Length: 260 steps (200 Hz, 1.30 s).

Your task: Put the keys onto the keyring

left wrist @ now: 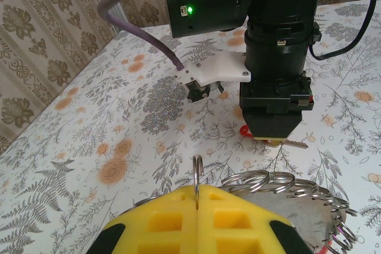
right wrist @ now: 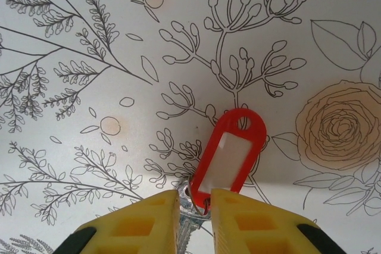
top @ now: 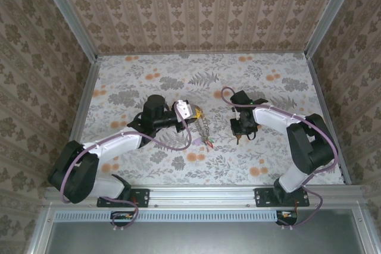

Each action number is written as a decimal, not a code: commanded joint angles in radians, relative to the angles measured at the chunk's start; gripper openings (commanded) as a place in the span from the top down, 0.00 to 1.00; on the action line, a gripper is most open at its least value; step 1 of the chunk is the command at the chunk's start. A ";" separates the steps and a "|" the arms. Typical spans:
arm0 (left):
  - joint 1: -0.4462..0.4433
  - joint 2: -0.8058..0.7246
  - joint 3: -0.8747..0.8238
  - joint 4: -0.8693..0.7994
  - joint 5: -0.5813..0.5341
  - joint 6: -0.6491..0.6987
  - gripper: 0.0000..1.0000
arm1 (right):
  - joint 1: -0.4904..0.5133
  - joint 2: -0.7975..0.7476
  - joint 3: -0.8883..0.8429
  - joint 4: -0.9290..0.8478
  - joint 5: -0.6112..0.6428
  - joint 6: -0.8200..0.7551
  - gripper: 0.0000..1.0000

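Note:
The keyring (left wrist: 280,181) is a chain of linked silvery split rings, and my left gripper (left wrist: 197,190) is shut on one upright ring of it. From above, the keyring (top: 205,128) hangs from the left gripper (top: 189,111), with green- and purple-tagged keys (top: 209,143) at its lower end on the table. A key (right wrist: 186,218) with a red tag (right wrist: 229,153) lies on the table. My right gripper (right wrist: 195,197) points straight down over it, with its yellow fingers parted over the key head and the tag's end. The left wrist view has that right gripper (left wrist: 271,138) just beyond the keyring.
The table (top: 137,81) has a floral cloth and is walled by patterned panels on three sides. A purple cable (left wrist: 140,28) loops off the left arm close to the left gripper. The two grippers are about a hand's width apart near the table's middle.

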<state>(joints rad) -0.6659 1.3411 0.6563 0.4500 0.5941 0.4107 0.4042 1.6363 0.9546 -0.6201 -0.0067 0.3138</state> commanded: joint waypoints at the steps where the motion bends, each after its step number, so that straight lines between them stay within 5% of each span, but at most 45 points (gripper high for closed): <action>1: -0.001 -0.010 0.035 0.035 0.006 -0.019 1.00 | 0.002 0.004 0.028 -0.028 0.024 0.004 0.80; 260: -0.001 -0.020 0.048 0.013 0.006 -0.006 1.00 | 0.002 0.031 0.039 -0.030 0.048 0.027 0.85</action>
<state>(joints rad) -0.6659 1.3411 0.6617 0.4431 0.5941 0.4110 0.4042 1.6581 0.9699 -0.6205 0.0196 0.3248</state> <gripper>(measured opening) 0.043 0.165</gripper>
